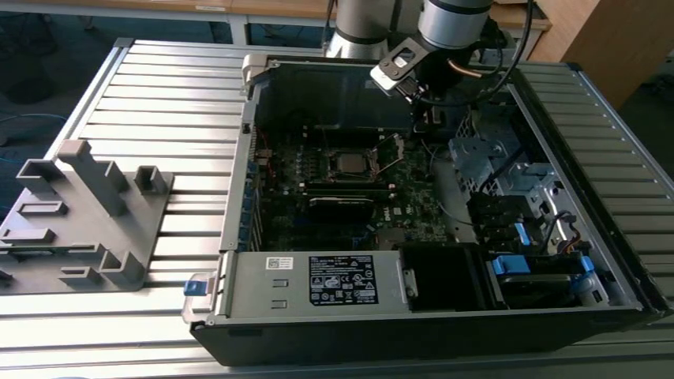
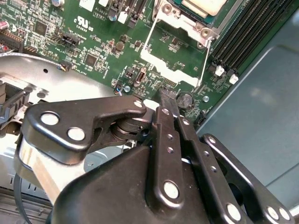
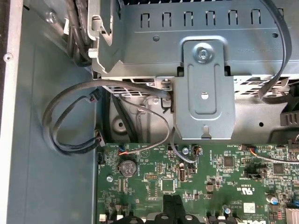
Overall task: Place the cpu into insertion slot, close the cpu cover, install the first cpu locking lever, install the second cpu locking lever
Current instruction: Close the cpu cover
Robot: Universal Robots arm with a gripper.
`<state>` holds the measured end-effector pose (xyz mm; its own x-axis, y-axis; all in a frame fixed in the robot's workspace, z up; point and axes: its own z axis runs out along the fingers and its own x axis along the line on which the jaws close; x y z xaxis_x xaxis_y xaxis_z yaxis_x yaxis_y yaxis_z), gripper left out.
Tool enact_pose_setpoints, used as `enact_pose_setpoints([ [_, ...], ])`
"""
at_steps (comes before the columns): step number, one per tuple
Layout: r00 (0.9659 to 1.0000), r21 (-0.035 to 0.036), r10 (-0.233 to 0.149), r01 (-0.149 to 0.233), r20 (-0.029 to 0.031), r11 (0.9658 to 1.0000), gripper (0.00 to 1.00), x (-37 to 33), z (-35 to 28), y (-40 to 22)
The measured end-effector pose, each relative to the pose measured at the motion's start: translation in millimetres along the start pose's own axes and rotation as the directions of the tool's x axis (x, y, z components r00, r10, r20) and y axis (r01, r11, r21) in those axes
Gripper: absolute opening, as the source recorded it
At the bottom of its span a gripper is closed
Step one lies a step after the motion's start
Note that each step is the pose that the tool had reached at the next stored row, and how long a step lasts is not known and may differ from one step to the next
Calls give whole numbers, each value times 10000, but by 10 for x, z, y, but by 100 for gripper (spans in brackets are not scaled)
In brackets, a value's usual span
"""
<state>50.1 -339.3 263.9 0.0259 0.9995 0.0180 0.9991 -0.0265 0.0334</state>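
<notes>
The two black fingers [image 2: 159, 135] lie together, tip against tip, with nothing seen between them. The gripper [image 2: 166, 95] hangs just above the green circuit board [image 2: 93, 42], its tips just beside a round coin battery [image 2: 185, 99] near the board's edge. Two thin arms of the open cpu cover run from the socket toward the tips, and a silvery piece joins their ends. The fingers touch neither. The cpu [image 2: 205, 4] sits in the insertion slot [image 1: 325, 164], its pale metal top showing uncovered beside the cpu cover [image 2: 174, 18], which stands open. In the exterior view the slot is near the middle of the board, toward the edge farthest from the labelled power supply [image 1: 316, 280]. The arm [image 1: 453, 20] reaches down over the board's far corner on the exterior view's right. The open computer case [image 1: 421, 328] rests on a slatted metal table [image 1: 158, 95], and a grey fixture [image 1: 84, 213] stands near the table's edge on the exterior view's left, well apart from the case.
</notes>
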Motion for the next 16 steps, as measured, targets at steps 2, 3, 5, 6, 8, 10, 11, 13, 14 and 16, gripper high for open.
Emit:
enact_pose_setpoints([
  [2, 10000, 0, 0, 0, 0, 10000, 11, 0, 0, 0],
  [3, 10000, 0, 0, 0, 0, 10000, 11, 0, 0, 0],
  [5, 10000, 1, 0, 0, 1, 10000, 11, 0, 0, 1],
  [6, 10000, 1, -1, 1, 0, 10000, 11, 0, 3, 1],
  [8, 10000, 3, 0, 0, 0, 10000, 11, 0, 20, 1],
  [10, 10000, 7, -1, 1, 0, 10000, 11, 0, 46, 2],
  [11, 10000, 12, -1, 1, -1, 10000, 11, -1, 59, 3],
  [13, 10000, 19, -1, 1, 1, 10000, 11, -1, 84, 5],
  [14, 10000, 23, 0, 0, 0, 10000, 11, -2, 99, 6],
  [16, 10000, 31, 0, 0, 0, 10000, 11, -2, 127, 8],
])
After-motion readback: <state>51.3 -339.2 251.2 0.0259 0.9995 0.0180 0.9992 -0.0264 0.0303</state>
